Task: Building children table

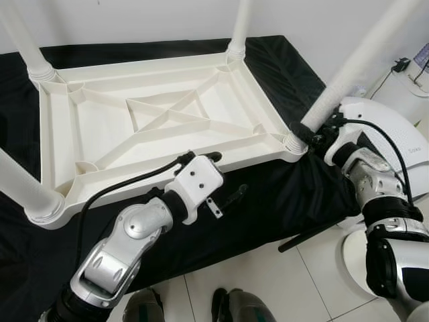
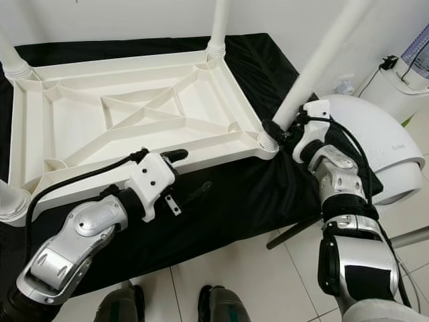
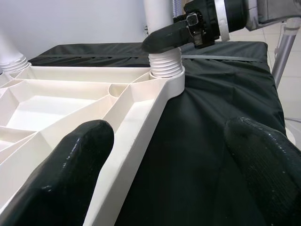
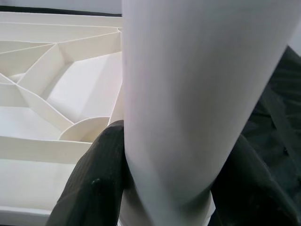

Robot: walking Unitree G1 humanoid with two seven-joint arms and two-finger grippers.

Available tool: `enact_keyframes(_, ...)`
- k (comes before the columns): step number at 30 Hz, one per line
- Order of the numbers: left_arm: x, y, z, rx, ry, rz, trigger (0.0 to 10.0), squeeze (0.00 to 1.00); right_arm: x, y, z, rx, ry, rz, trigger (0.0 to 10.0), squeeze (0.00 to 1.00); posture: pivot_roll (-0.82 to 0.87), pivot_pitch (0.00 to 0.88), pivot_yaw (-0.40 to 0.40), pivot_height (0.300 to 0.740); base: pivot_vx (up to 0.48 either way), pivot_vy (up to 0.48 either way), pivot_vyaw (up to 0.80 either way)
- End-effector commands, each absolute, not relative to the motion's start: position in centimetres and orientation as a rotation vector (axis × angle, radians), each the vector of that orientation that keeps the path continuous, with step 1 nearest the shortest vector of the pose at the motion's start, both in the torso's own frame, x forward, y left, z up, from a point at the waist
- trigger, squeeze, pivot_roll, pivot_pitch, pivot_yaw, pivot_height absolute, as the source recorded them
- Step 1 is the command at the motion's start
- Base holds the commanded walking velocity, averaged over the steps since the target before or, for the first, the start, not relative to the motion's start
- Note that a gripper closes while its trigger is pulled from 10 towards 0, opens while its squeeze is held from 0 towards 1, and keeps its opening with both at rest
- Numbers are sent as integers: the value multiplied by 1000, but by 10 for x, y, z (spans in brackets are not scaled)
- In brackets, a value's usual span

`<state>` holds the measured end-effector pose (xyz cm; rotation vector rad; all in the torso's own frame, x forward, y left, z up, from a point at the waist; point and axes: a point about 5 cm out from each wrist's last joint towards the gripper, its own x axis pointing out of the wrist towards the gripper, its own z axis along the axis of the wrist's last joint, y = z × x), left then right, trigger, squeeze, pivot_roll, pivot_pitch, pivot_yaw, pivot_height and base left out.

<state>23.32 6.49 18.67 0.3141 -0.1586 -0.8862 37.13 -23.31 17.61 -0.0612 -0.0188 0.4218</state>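
A white plastic table top lies upside down on a black cloth, its ribbed underside facing up. Legs stand in its corner sockets: far left, far right, near left. The near-right leg leans out to the right, and my right gripper is shut on it just above its threaded socket. In the right wrist view the leg sits between the black fingers. My left gripper is open at the table top's front edge, one finger over the rim and one over the cloth.
A white rounded appliance stands on the tiled floor to the right, close to my right arm. A dark rod sticks out from under the cloth. A wall runs behind the table. My feet are at the cloth's front edge.
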Motion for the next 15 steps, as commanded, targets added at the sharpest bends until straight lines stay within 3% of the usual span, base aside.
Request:
enact_keyframes(1, 229, 61, 187, 317, -164, -929, 10000, 0, 365, -238, 151, -86, 69, 359, 10000, 0, 25, 123, -71, 740, 0, 0, 0)
enact_keyframes(15, 228, 62, 188, 314, -159, -930, 10000, 0, 354, -241, 122, -16, 149, 301, 10000, 0, 22, 139, -66, 740, 0, 0, 0)
